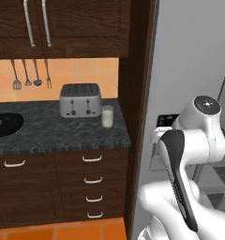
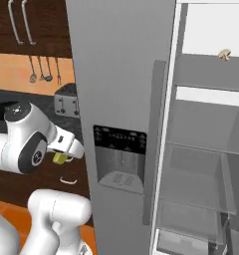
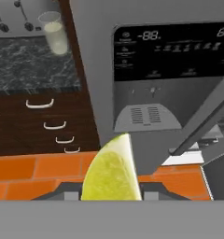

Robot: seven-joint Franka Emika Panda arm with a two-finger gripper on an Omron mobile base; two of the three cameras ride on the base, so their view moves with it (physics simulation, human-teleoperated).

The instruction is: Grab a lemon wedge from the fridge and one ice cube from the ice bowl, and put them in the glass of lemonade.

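My gripper (image 3: 111, 192) is shut on the lemon wedge (image 3: 111, 170), a yellow-green slice that stands between the fingertips. From the right base view the wedge (image 2: 58, 158) shows as a small yellow bit at the gripper (image 2: 61, 157), left of the fridge (image 2: 116, 74) and level with its black dispenser panel (image 2: 119, 144). The glass of lemonade (image 1: 107, 116) stands on the dark counter (image 1: 63, 136) beside the silver toaster (image 1: 80, 100), up and left of the wedge in the hand view, where the glass (image 3: 55, 36) is clear of the gripper. The ice bowl (image 1: 4, 124) lies at the counter's far left.
The fridge's right door is open onto bare shelves (image 2: 201, 144), with a small tan mushroom (image 2: 224, 54) on the top one. A dark wood panel (image 1: 135, 117) separates the counter from the fridge (image 1: 194, 56). Drawers (image 1: 92, 180) sit below the counter, and utensils (image 1: 31, 72) hang on the wall.
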